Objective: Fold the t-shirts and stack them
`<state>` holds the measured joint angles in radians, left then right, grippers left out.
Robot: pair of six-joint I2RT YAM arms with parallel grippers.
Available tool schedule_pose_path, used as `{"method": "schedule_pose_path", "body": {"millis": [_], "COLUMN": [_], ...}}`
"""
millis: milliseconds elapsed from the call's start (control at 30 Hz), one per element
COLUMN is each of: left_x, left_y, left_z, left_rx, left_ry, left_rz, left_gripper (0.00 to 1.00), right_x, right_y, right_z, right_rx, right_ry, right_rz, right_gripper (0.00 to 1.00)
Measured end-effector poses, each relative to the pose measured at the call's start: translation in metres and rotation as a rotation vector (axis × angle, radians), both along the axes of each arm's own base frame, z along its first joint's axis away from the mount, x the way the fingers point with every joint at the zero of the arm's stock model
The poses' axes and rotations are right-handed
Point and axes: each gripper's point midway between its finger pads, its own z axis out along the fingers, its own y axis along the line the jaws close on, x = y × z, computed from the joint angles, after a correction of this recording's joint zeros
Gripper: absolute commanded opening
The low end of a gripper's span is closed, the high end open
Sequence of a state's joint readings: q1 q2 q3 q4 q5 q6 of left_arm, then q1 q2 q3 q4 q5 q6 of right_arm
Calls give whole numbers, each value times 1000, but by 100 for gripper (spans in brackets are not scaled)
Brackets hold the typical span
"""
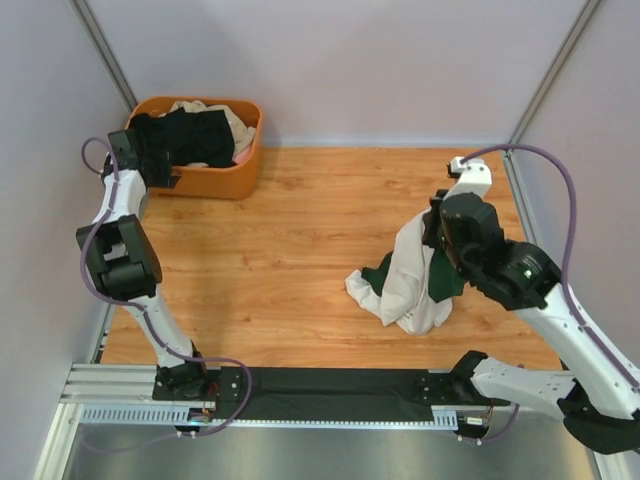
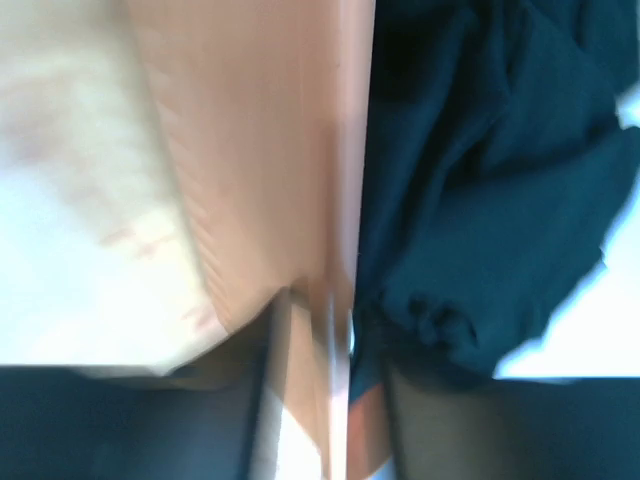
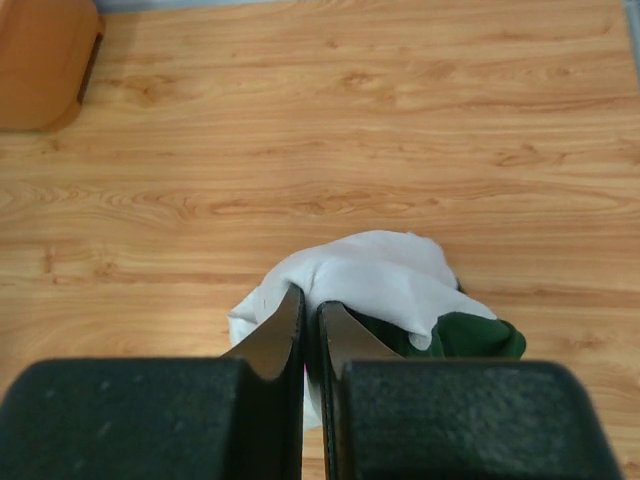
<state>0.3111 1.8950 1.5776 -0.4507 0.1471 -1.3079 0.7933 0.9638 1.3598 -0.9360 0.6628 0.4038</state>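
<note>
Overhead, the right hand [image 1: 440, 225] holds the white and green t-shirt [image 1: 412, 285] pinched at its top. The cloth hangs in a bunch, its lower folds resting on the right of the wooden worktop [image 1: 300, 220], probably lifted so it can be shaken out flat. At far left, the left hand [image 1: 160, 175] is at the orange basket [image 1: 215, 180], where a black t-shirt [image 1: 185, 135] drapes over the rim beside a beige t-shirt [image 1: 238, 128].

From the left wrist, everything is blurred: the basket wall runs up the middle with black cloth to its right. I cannot tell how wide this hand stands.

From the right wrist, the fingers are nearly together, clamped on white fabric with a green sleeve beside it.
</note>
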Motion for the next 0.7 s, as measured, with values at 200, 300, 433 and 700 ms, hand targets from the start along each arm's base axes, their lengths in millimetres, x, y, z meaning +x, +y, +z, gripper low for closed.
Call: {"method": "schedule_pose_path", "body": {"millis": [200, 300, 433, 700], "left_x": [5, -28, -68, -135], "left_y": [-26, -44, -58, -96], "left_z": [16, 18, 50, 148], "left_rx": [-76, -80, -8, 333], "left_ry": [-118, -117, -161, -333], "left_rz": [-95, -146, -213, -434], "left_gripper": [98, 98, 96, 95], "right_x": [59, 92, 116, 82], "right_y": [42, 71, 83, -36], "right_z": [-2, 47, 151, 62], "right_rx": [62, 103, 221, 237], "right_ry": [127, 91, -120, 29], "right_rz": [65, 121, 135, -200], "right_gripper": [0, 0, 0, 100]}}
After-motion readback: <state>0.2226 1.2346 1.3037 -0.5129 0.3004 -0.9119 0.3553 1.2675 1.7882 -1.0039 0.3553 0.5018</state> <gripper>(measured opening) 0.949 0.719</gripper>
